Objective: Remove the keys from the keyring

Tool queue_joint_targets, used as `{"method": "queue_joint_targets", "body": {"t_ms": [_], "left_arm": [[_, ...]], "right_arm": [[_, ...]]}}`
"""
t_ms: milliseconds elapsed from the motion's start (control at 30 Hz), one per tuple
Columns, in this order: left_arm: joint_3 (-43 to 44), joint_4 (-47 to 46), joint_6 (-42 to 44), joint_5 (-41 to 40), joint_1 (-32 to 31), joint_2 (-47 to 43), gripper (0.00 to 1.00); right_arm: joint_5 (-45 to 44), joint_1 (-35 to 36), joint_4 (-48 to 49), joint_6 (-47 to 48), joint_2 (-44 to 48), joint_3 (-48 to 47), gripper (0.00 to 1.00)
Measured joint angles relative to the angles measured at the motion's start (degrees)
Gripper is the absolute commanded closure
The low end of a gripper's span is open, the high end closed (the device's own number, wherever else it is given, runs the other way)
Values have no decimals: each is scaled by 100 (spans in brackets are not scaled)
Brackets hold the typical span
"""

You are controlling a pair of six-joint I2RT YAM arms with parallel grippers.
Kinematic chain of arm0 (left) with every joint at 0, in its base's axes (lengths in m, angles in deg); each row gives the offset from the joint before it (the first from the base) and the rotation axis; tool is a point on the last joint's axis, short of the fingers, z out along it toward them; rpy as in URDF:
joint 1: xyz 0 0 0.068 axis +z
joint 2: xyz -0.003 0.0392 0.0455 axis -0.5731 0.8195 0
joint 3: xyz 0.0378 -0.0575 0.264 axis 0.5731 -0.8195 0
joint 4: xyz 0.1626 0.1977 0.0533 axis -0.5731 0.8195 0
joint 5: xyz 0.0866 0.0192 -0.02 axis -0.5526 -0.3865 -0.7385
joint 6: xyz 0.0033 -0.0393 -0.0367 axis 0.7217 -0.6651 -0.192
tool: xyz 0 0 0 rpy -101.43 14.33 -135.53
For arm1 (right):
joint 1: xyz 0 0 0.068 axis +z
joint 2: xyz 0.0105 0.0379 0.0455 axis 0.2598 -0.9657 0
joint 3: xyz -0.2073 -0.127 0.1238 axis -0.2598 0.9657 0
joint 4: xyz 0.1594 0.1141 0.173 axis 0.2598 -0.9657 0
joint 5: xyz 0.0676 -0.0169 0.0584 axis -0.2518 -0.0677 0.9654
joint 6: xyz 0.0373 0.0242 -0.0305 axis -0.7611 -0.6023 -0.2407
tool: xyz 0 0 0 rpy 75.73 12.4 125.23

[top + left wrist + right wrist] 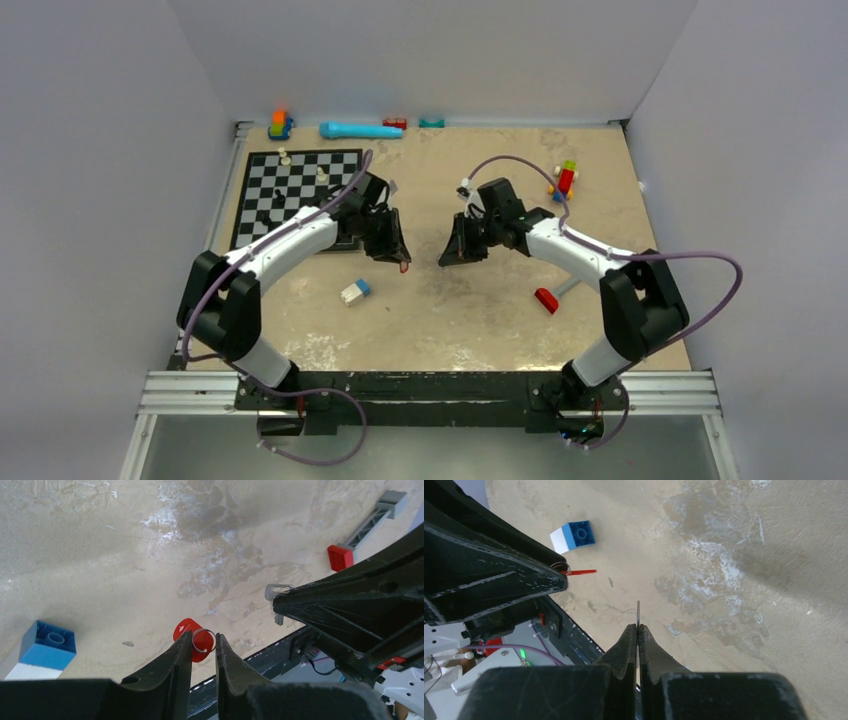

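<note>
Pinching the red tag (pixel 186 628) with its keyring (pixel 204 640) between the jaws, our left gripper (pixel 204 642) faces our right gripper (pixel 637 628) nearby, its jaws pressed together on a key (pixel 638 611) that sits apart from the ring.

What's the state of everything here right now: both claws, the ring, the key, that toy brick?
left gripper: shut on the keyring, off the table.
keyring: pinched with its red tag, no key seen on it.
right gripper: shut on the key.
key: held, apart from the ring.
blue-and-white brick: lying on the table, untouched.
</note>
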Motion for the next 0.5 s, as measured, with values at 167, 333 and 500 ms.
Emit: {"method": "queue_joint_targets", "body": {"t_ms": [167, 333, 500], "left_arm": [[-17, -173, 70, 26, -11, 501, 67], [-13, -149, 254, 33, -11, 662, 46], [87, -48, 367, 35, -9, 684, 40]], "right_arm": [[-94, 0, 170, 28, -249, 4, 100], [-249, 0, 184, 162, -413, 2, 97], [-413, 0, 7, 337, -605, -31, 86]]}}
